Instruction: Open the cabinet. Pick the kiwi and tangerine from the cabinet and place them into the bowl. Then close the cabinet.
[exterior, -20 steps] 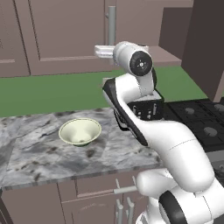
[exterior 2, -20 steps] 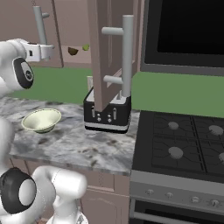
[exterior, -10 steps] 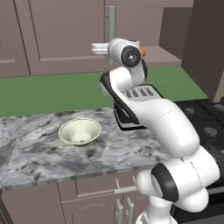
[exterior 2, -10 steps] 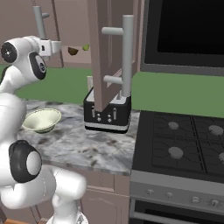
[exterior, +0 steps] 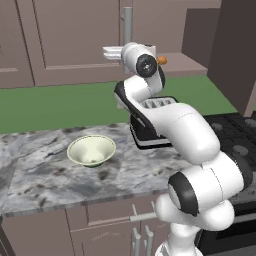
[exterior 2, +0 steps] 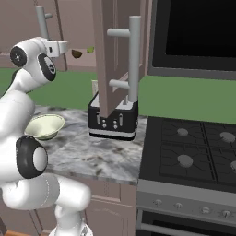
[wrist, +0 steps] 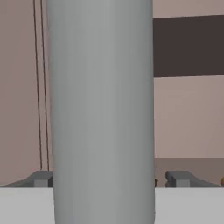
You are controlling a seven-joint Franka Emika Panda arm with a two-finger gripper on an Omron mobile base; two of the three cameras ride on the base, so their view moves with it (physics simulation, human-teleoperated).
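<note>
Cabinet [exterior: 75,40]: right door [exterior 2: 110,55] stands swung open; left door is closed. The claw [wrist: 109,179] is spread wide, one fingertip [wrist: 41,178] on each side of the left door's silver bar handle [wrist: 103,109], not clamped. Tangerine [exterior: 161,60] and kiwi [exterior 2: 77,54] sit on the cabinet shelf. The bowl [exterior: 91,151] rests on the marbled tabletop [exterior: 45,175], left of the toaster [exterior 2: 113,120].

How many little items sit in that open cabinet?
3: a round orange tangerine behind the arm, a dark brown kiwi, a tiny green thing beside it; more may be hidden.
</note>
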